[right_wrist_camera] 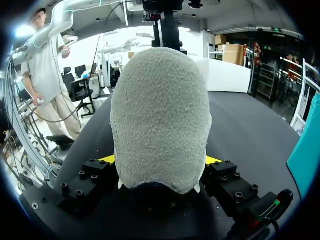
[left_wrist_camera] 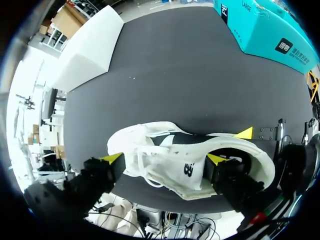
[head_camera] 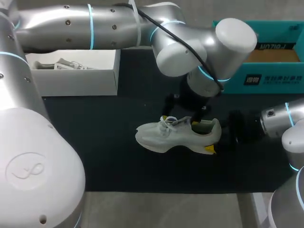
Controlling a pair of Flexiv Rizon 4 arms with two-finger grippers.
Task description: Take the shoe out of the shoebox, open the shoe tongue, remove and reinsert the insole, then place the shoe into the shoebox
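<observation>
Dark matting covered the table (head_camera: 118, 156), with a white box (head_camera: 76, 78) at the far left and a teal box (head_camera: 270, 80) at the far right. Between them, out in the open and well apart from both, the shoe (head_camera: 178, 135) lay on its sole, toe toward the left arm's side.

The right gripper (right_wrist_camera: 159, 160) was clamped on the heel, one yellow tip on each side of it. The left gripper (left_wrist_camera: 164, 159) hung over the laces with its fingers spread wide. One tip sat beside the shoe's flank and the other at the mouth of the collar, with the tongue (left_wrist_camera: 187, 170) between them but not pinched.

To my eye the step in hand was opening the tongue. Doing it well would mean the right arm holding the heel firm and low so the shoe could not tip. The left would need to close on the tongue's upper edge alone, clear of the lace loops, then draw it up and toward the toe. Catching a lace would likely drag the whole shoe. I could not make out the insole.
</observation>
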